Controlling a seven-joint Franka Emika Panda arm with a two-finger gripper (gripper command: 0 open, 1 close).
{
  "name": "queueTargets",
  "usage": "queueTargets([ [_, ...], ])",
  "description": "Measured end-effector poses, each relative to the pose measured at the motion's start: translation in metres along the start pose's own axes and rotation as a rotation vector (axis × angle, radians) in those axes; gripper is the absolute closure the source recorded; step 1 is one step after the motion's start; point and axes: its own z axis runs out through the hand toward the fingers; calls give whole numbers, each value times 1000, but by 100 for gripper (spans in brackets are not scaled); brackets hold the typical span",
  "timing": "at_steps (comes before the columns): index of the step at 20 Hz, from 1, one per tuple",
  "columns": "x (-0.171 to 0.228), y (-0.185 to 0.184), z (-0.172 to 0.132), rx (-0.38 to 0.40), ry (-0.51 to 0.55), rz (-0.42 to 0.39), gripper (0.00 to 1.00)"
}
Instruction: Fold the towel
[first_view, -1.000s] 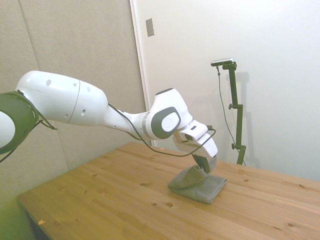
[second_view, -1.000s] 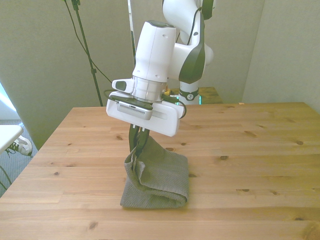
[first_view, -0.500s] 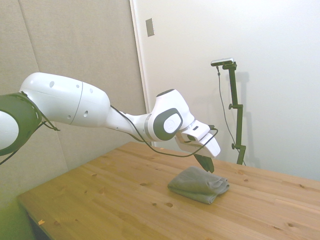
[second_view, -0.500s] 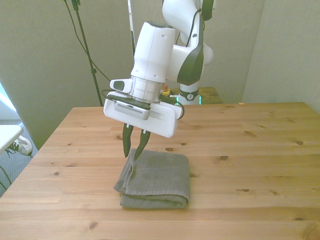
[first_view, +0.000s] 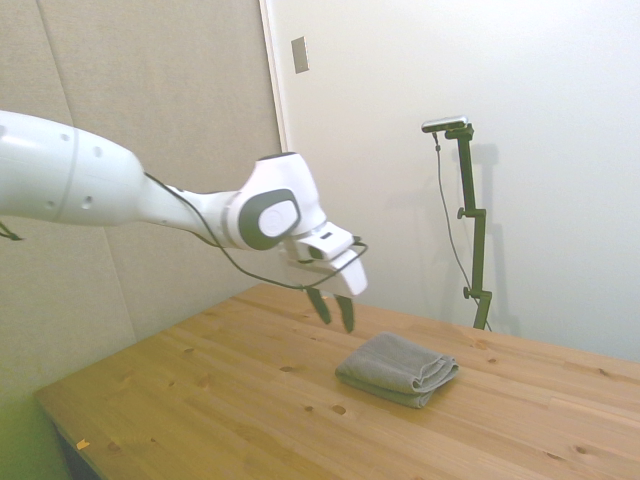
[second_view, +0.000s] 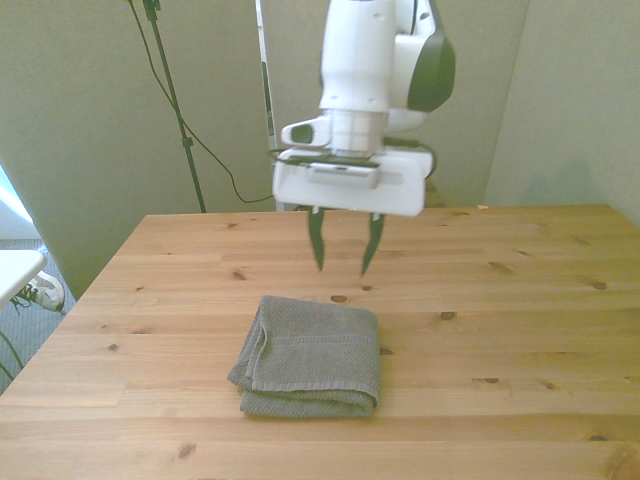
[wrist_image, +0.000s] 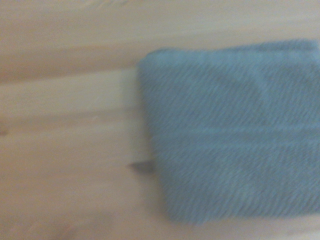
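Observation:
The grey towel (second_view: 312, 355) lies folded in thick layers on the wooden table, toward its near edge in the front view. In the side view the towel (first_view: 398, 368) rests flat with its stacked edges showing. My gripper (second_view: 344, 262) hangs in the air above and behind the towel, apart from it, open with nothing between its dark fingers. The side view shows the gripper (first_view: 332, 312) to the left of the towel and well clear of the tabletop. In the blurred wrist view the towel (wrist_image: 230, 135) covers much of the picture beside bare wood.
The wooden table (second_view: 520, 300) stretches wide around the towel on all sides. A wall and a door frame stand behind the table in the side view. A white surface and a shoe (second_view: 40, 290) show past the table's edge on the front view's left.
The gripper let go of the towel's corner, which dropped flat onto the fold. The gripper then rose and drew back from the towel, toward the front view's right.

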Motion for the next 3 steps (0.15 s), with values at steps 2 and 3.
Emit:
queueTargets([
  [2,-56,-1,-20,2,-30,-67,0],
  [3,-83,0,-28,5,-38,-97,0],
])
